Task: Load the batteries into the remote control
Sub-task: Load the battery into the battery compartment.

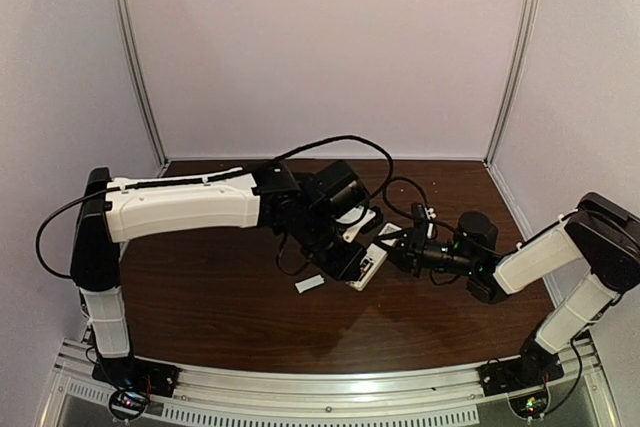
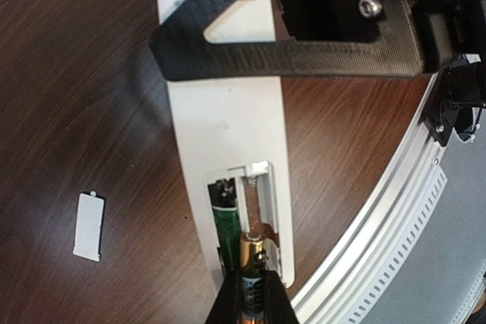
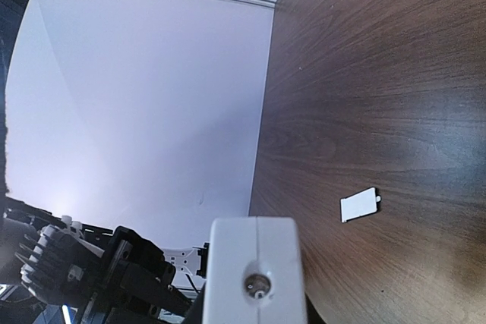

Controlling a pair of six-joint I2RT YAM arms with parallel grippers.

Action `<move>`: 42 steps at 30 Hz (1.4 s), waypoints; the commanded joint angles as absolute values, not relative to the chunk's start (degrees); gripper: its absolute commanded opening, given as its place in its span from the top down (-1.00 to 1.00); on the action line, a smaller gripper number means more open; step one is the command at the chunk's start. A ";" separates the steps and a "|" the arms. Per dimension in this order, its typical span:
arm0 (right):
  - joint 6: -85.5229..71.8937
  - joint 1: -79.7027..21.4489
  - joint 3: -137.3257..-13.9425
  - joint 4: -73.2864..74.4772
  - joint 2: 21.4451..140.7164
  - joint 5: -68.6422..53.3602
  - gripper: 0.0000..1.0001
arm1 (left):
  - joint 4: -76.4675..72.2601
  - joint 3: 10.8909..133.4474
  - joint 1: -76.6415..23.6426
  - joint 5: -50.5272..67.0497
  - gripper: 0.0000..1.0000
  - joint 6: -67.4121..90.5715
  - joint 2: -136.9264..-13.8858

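White remote control [image 2: 228,123] clamped in right gripper [image 2: 182,58]; left gripper [image 2: 252,305] pinches battery [image 2: 252,259] along its length, gold tip toward compartment [image 2: 258,195].

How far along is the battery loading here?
Done: cover off, on the table; first battery seated in the remote. In hand: right hand clamps the remote, left hand holds the second battery at the empty slot. Left: seat it.
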State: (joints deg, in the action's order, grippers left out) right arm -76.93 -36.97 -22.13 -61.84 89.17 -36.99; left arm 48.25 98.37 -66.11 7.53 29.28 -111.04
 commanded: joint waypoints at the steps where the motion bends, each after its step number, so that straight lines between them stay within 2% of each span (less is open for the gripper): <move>1: -78.22 -37.61 -22.94 -66.98 90.35 -36.30 1.00 | 49.45 100.13 -65.43 7.05 1.00 29.80 -112.38; 30: -78.88 -39.29 -22.99 -67.69 91.86 -33.84 1.00 | 51.26 104.52 -64.43 9.20 0.96 34.94 -117.87; 34: -79.35 -39.42 -22.79 -68.66 92.18 -33.84 1.00 | 51.33 104.59 -64.48 9.28 0.88 35.01 -118.21; 42: -79.84 -39.24 -21.96 -69.99 92.41 -34.28 1.00 | 53.04 104.52 -63.84 7.96 0.58 35.07 -117.42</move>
